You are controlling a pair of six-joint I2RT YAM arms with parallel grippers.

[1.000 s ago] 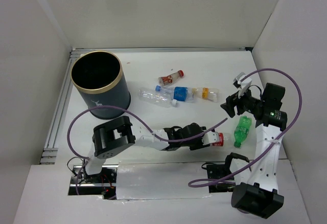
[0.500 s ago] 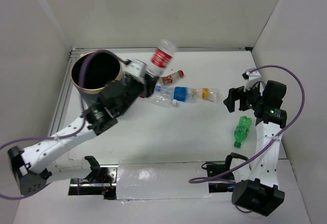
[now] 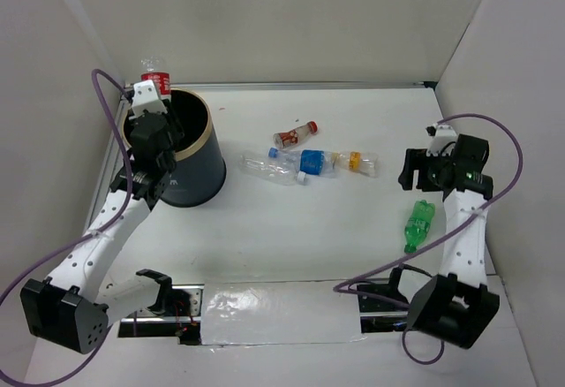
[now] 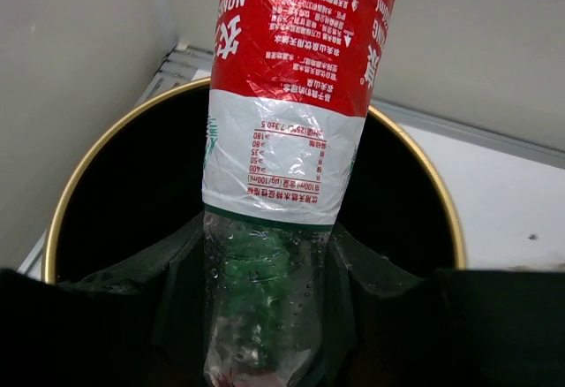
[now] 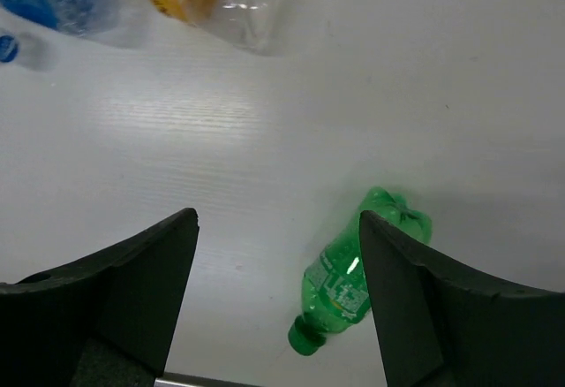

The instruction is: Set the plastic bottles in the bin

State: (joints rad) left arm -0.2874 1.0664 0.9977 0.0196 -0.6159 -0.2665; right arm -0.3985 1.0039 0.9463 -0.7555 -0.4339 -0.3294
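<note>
Red-label bottle (image 4: 291, 95) gripped in left jaws, held at far-left rim of bin (image 4: 79, 184). Best centred over the black mouth before release, so it clears the rim. Right jaws wide, hovering over green bottle (image 5: 357, 272) lying on counter (image 5: 221, 140).

White tabletop (image 3: 291, 228) fills mid frame. White walls (image 3: 265, 16) at top & both sides. Metal rail (image 3: 106, 153) along left edge. Shiny strip (image 3: 282, 312) bottom ctr.

Open table (image 3: 309, 228) rings the green bottle (image 3: 418, 224); a wall (image 3: 53, 95) crowds the bin (image 3: 190, 179).
</note>
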